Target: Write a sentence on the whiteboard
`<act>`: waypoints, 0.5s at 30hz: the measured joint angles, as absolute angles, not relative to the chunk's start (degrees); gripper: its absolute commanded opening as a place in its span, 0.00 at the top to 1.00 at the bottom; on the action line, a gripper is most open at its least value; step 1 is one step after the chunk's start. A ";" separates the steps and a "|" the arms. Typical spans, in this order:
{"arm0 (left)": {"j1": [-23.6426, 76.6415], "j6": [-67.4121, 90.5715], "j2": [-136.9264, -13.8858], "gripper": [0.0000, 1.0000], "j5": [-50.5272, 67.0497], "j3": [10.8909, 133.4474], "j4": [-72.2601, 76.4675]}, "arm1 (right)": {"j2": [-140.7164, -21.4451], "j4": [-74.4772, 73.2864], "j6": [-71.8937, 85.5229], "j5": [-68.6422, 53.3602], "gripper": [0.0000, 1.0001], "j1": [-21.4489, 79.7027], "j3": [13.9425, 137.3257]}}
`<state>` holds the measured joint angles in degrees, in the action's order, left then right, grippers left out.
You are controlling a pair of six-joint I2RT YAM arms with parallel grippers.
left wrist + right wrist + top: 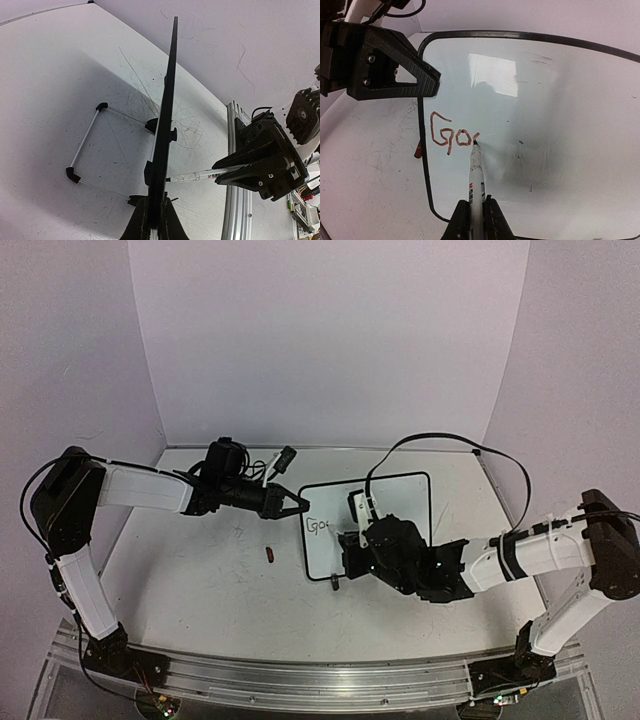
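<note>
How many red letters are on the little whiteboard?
3, in a row near the whiteboard's left edge: a G, then an o, then an unfinished letter at the marker's tip, which may cover part of it.

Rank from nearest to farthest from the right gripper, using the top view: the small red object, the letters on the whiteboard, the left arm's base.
1. The letters: on the whiteboard, just left of the right gripper holding the marker.
2. The small red object: on the table, left of the board.
3. The left arm's base: at the near-left edge.
</note>
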<state>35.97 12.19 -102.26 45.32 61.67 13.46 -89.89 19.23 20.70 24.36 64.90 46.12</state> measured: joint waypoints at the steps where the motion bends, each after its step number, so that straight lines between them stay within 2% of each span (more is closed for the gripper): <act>1: 35.97 12.19 -102.26 1.00 45.32 61.67 13.45 | -89.87 19.22 20.83 24.34 1.00 64.90 46.05; 15: 35.97 12.19 -102.26 1.00 45.32 61.67 13.47 | -88.72 18.44 21.81 25.90 1.00 64.90 44.97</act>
